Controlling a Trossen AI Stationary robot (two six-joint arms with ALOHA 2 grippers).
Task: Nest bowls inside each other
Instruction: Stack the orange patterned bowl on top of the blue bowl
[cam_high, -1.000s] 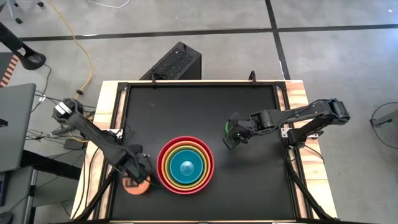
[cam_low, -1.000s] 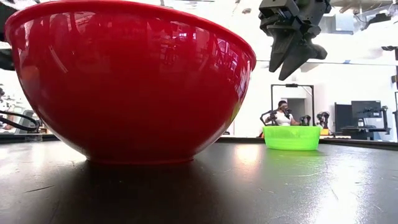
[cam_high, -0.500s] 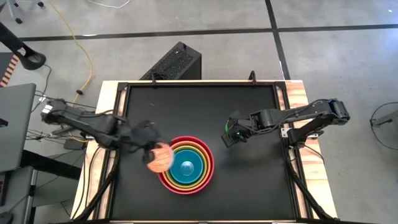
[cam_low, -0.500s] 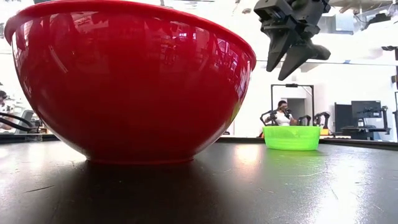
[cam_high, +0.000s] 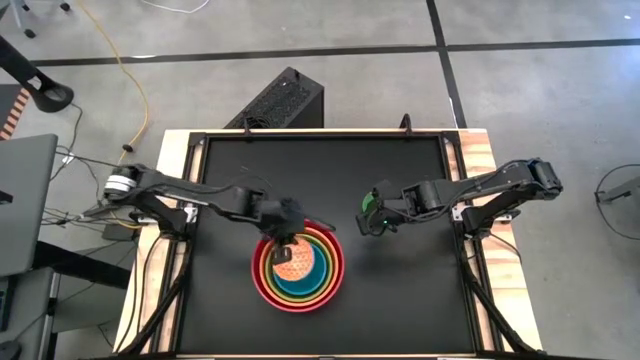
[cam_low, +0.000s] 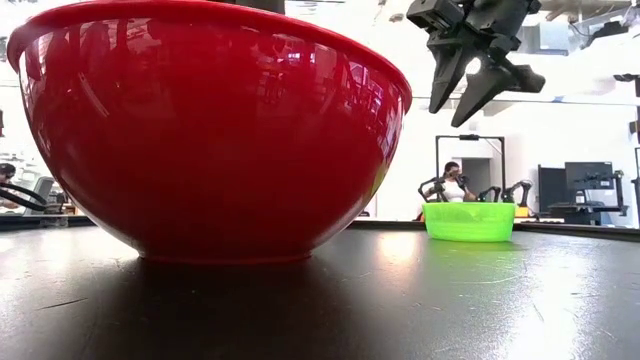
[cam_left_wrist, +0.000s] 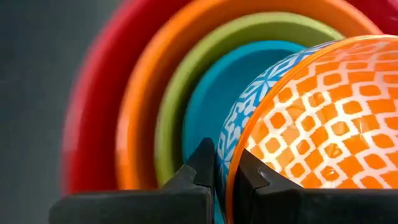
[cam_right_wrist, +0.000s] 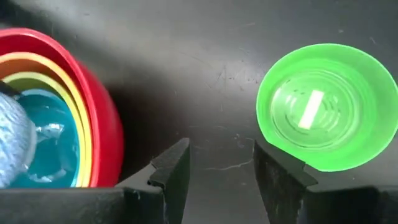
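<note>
A stack of nested bowls stands near the table's front: the red bowl (cam_high: 338, 270) (cam_low: 210, 130) holds an orange (cam_left_wrist: 134, 112), a lime (cam_left_wrist: 168, 124) and a blue one (cam_left_wrist: 205, 99). My left gripper (cam_high: 287, 243) (cam_left_wrist: 222, 158) is shut on a small bowl (cam_high: 291, 266) (cam_left_wrist: 317, 118), orange-patterned inside and blue-and-white outside, over the stack's middle. A small bright green bowl (cam_right_wrist: 320, 106) (cam_low: 469, 220) rests on its base on the mat to the right. My right gripper (cam_high: 369, 224) (cam_right_wrist: 221, 162) (cam_low: 480, 85) hangs open above and beside it, touching nothing. My left gripper pinches the small patterned bowl's rim (cam_left_wrist: 225, 163), one finger (cam_left_wrist: 202, 163) on the blue-and-white outside and the other (cam_left_wrist: 252, 177) on the orange inside. The fingers slant down from the table's left. The bowl hangs tilted over the blue bowl; whether it touches it I cannot tell.
The black mat (cam_high: 320, 170) lies bare along its far edge. Raised black rails (cam_high: 178, 180) border the mat. A black box (cam_high: 282, 100) stands on the floor beyond the far edge. In the low view a person (cam_low: 456, 182) sits in the room behind.
My left gripper, shut on the small patterned bowl, has swung from the table's near left corner up and toward the right, and now holds the bowl over the middle of the stack. My right gripper has rolled about its wrist in place and stays open.
</note>
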